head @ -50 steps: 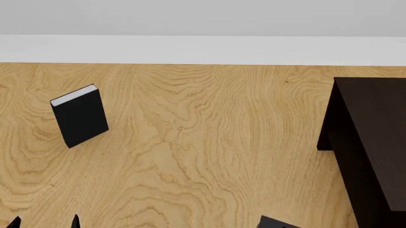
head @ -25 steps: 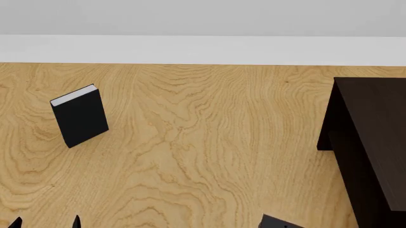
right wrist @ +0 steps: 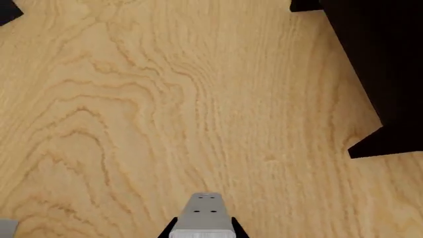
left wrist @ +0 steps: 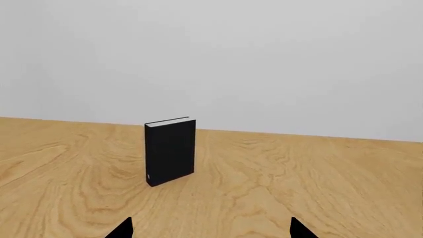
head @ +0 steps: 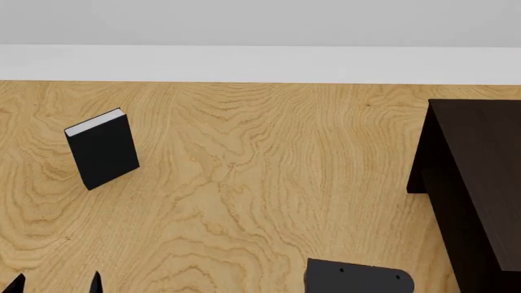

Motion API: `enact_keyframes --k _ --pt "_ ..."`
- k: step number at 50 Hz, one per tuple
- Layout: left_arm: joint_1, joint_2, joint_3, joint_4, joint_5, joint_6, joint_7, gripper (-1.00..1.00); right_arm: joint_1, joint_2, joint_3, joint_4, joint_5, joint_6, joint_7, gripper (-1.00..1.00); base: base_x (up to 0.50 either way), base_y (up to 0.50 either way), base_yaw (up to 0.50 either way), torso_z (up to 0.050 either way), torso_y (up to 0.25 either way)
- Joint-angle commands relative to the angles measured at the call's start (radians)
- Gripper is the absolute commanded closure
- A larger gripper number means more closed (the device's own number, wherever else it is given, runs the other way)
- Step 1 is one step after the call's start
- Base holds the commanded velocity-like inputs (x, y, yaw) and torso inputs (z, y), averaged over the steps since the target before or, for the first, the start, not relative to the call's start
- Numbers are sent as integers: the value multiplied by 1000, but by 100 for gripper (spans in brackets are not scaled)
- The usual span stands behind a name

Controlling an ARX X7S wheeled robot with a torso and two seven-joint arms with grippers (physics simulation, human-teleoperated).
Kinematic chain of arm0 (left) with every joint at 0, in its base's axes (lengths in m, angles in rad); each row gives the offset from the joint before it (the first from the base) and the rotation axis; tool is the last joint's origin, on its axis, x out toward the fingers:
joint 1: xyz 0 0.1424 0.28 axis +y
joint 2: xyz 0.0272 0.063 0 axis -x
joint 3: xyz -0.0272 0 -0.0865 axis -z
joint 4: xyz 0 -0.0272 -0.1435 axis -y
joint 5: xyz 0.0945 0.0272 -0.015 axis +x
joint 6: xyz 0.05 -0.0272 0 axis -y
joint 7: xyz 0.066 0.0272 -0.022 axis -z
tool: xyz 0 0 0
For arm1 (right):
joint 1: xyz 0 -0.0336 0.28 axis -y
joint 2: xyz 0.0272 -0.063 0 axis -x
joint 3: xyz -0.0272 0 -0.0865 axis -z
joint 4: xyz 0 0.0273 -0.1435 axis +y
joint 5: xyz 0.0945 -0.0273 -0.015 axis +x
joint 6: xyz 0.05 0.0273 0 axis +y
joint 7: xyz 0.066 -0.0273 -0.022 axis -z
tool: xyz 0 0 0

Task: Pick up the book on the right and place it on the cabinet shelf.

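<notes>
The book: can't place the grey one. The only candidate is a grey object between the right gripper's fingers in the right wrist view, too little to identify. Cabinet shelf [head: 480,183] is dark, nearly black, standing on the right side of the wooden table [head: 260,183]; the right wrist view looks down on one corner of it. Black book [head: 104,152] with white page edges stands upright far left, well apart from the cabinet. Left gripper [left wrist: 210,230] is low over the table, facing the black book, jaws apart, nothing between them. Right arm [head: 358,278] shows as a dark block at the bottom of the head view, near the cabinet; can't tell its jaw state.
</notes>
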Motion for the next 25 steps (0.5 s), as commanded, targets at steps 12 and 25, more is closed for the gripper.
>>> enact_keyframes --k 12,25 --pt "24 -22 -4 76 -9 -17 -24 -100 172 -8 -107 -115 -227 222 65 100 0 0 0 0 1" --pt "57 -27 -22 76 3 59 -28 -100 190 -63 -142 -110 -490 470 64 100 0 0 0 0 1"
